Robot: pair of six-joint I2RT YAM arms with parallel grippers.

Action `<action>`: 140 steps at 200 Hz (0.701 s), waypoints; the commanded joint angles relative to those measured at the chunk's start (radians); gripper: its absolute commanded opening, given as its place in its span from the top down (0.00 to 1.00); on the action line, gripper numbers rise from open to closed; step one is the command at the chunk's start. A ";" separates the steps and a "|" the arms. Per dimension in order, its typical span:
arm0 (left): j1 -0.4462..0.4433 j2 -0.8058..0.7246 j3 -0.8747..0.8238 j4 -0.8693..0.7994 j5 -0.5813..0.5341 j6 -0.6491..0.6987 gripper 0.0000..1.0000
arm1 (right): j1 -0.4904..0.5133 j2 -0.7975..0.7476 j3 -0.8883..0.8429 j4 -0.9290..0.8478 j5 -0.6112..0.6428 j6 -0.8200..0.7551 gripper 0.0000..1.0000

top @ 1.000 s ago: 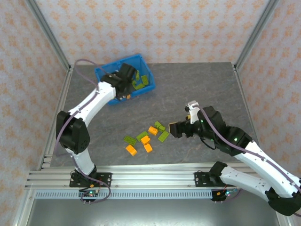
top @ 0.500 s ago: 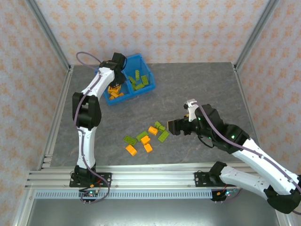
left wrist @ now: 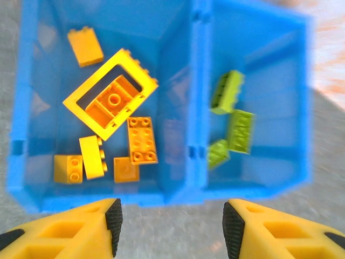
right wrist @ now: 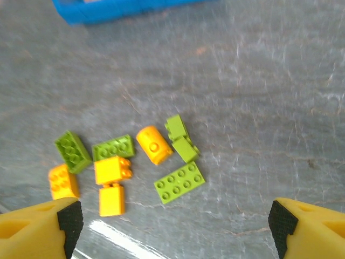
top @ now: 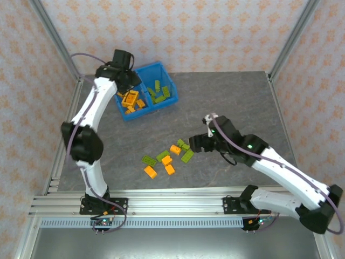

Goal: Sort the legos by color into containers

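Note:
The blue bin lies below my left gripper, which hangs open and empty above the bin's near wall. Its left compartment holds orange legos, among them the hollow orange frame lying round a smaller orange brick. Its right compartment holds green bricks. From above, the left gripper is at the bin's left end. My right gripper is wide open above the loose legos: a flat green plate, a rounded orange piece, and orange blocks. The top view puts the right gripper beside the green plate.
Loose orange and green bricks sit in a cluster at the table's middle front. More green bricks lie at the cluster's left. The bin's edge shows at the top of the right wrist view. Metal frame posts stand at the table's corners.
My left gripper has opened and pulled up and back out of the bin's left compartment, where the orange frame now lies. The right gripper has moved only a little, still near the loose bricks.

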 commanded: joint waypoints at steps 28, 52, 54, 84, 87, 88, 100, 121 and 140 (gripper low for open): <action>-0.031 -0.463 -0.362 0.134 0.279 0.386 0.38 | -0.001 0.285 0.055 0.062 -0.010 -0.064 0.10; -0.038 -0.636 -0.549 0.110 0.424 0.608 0.33 | -0.002 0.468 0.150 0.063 -0.051 -0.088 0.19; -0.037 -0.648 -0.560 0.103 0.444 0.626 0.32 | -0.002 0.484 0.159 0.062 -0.054 -0.088 0.20; -0.066 -0.832 -0.732 0.004 0.657 0.978 0.07 | -0.005 0.663 0.265 0.040 -0.056 -0.109 0.31; -0.072 -0.849 -0.744 -0.003 0.669 1.004 0.05 | -0.006 0.676 0.270 0.043 -0.054 -0.113 0.32; -0.074 -0.855 -0.748 -0.006 0.672 1.012 0.05 | -0.006 0.678 0.272 0.044 -0.052 -0.114 0.32; -0.102 -0.914 -0.792 -0.027 0.688 1.093 0.01 | -0.013 0.725 0.291 0.055 -0.042 -0.121 0.34; -0.142 -0.988 -0.841 -0.059 0.715 1.228 0.00 | -0.036 0.809 0.332 0.055 -0.039 -0.123 0.38; -0.158 -1.026 -0.866 -0.037 0.736 1.245 0.00 | -0.050 0.851 0.342 0.056 -0.052 -0.123 0.44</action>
